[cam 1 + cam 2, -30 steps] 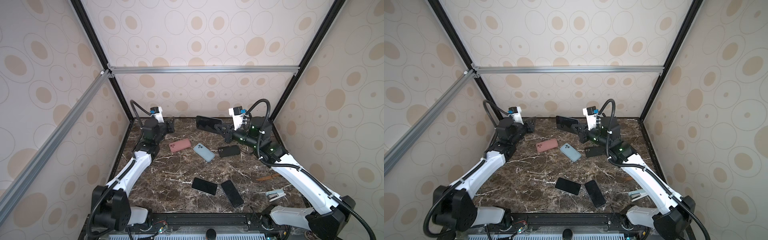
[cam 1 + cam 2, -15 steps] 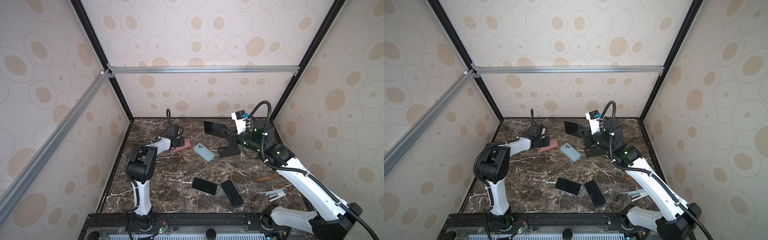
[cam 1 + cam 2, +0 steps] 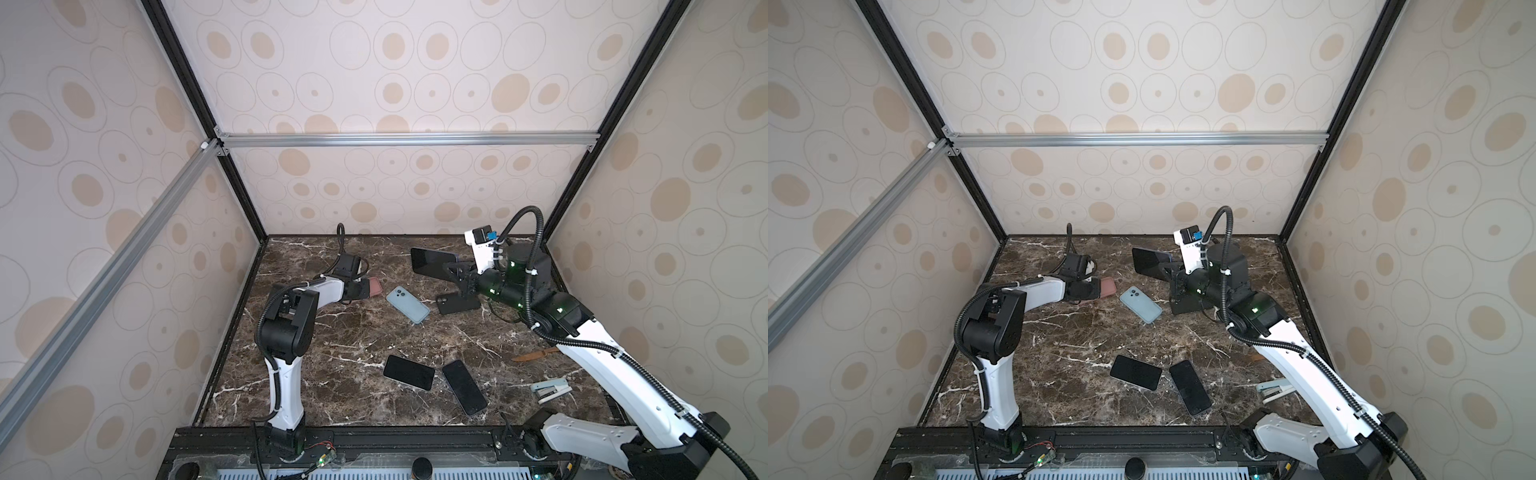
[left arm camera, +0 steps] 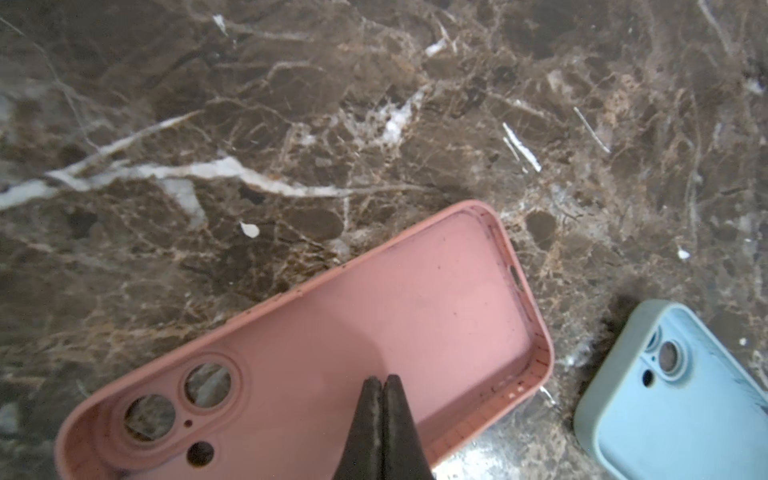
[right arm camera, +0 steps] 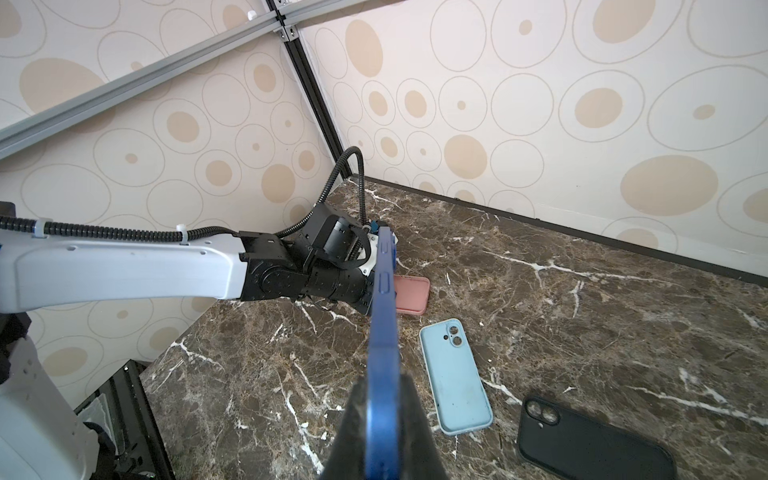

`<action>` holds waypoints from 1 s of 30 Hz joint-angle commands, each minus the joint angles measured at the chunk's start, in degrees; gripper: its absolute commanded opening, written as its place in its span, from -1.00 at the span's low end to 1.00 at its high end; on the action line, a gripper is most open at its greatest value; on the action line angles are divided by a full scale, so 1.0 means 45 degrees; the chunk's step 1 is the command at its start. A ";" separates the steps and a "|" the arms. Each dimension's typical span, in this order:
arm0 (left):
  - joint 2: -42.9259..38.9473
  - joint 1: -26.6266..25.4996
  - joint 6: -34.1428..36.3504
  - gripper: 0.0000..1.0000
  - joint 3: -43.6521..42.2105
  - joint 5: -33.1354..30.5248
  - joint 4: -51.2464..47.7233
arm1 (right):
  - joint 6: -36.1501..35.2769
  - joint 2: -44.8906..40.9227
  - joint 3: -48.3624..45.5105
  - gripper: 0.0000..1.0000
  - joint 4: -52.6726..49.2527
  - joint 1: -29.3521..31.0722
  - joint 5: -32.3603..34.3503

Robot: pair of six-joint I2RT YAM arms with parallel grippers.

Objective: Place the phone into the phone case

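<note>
In both top views the right gripper (image 3: 449, 266) (image 3: 1168, 269) pinches a blue phone (image 3: 428, 261) (image 3: 1147, 261) by one end. It holds the phone clear of the marble table (image 3: 332, 345) (image 3: 1067, 345), toward the back wall, with the dark face toward the camera. On the table below lie a black case (image 3: 459, 302) (image 3: 1185, 307), a light-blue case (image 3: 407, 304) (image 3: 1140, 304) and a pink case (image 3: 375, 286) (image 3: 1107, 286), in a row and apart from one another. The left gripper (image 3: 360, 289) (image 3: 1089, 289) sits over the pink case's left end. Near the front edge a dark phone (image 3: 408, 372) (image 3: 1136, 372) lies just beside a second dark phone (image 3: 464, 387) (image 3: 1190, 387).

In the left wrist view the pink case (image 4: 374, 316) lies open side up, its inner face and camera cut-outs showing. The left gripper (image 4: 381, 380) has its fingertips (image 4: 370, 399) pressed together with nothing between them, over that inner face. Whether they touch it cannot be told. The light-blue case (image 4: 673, 395) lies near, not touching the pink one.

In the right wrist view the blue phone (image 5: 384, 324) stands edge-on, clamped between the fingers (image 5: 353, 419) of the right gripper (image 5: 383, 384). Beyond it the left arm (image 5: 124, 270) reaches to the pink case (image 5: 412, 295). The light-blue case (image 5: 455, 378) and the black case (image 5: 590, 444) lie open side up on the table (image 5: 582, 311).
</note>
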 commanded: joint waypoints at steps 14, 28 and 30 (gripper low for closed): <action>-0.3635 -0.0628 0.0249 -0.91 -0.5176 0.1303 -0.1081 | 0.0521 0.0088 -0.0245 -1.00 0.0651 0.0004 -0.0756; -0.8019 -0.0736 -0.0161 -0.82 -0.6314 0.0276 -0.1053 | 0.2087 0.2421 0.0979 -1.00 -0.0627 0.0561 -0.1464; -0.8918 -0.0617 -0.0236 -0.72 -0.6149 -0.0338 -0.1165 | 0.2344 0.2791 0.1022 -1.00 -0.0677 0.1060 -0.1158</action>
